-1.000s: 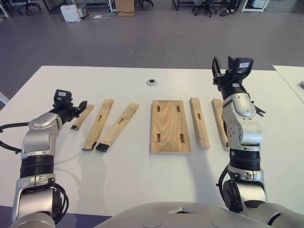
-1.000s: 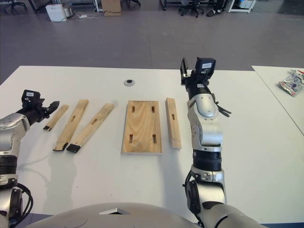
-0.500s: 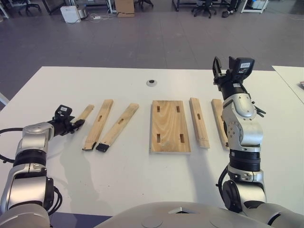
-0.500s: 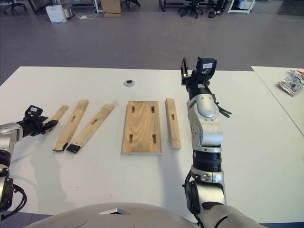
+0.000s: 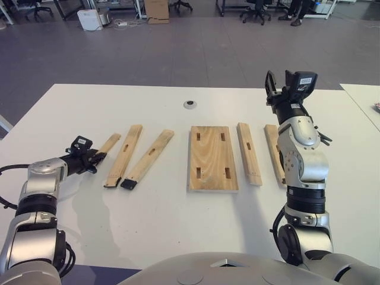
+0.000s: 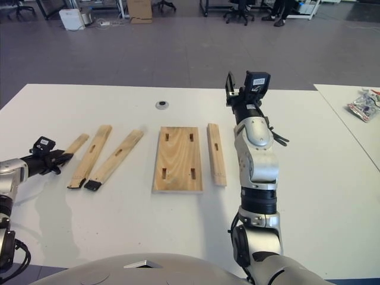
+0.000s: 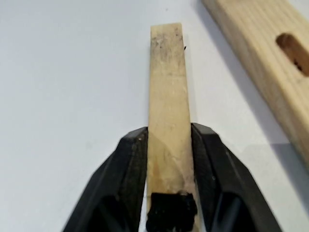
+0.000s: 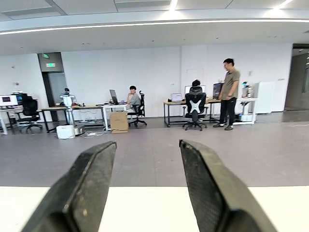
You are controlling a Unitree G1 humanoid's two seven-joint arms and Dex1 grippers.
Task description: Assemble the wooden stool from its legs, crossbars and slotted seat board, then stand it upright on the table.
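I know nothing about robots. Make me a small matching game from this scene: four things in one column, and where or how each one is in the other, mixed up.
Things:
1. left hand
2. right hand
3. slotted seat board
4. small dark round disc

States:
A. lying flat in the middle of the table
B. raised above the table, open and empty
C. near the table's far edge
D. shut on a thin wooden strip

Pairs: 1-D, 2-B, 3-A, 4-C

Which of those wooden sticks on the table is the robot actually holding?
The thinnest, shortest stick, at the row's far left. The left pincer clamps its near end; the wider sticks lie untouched.
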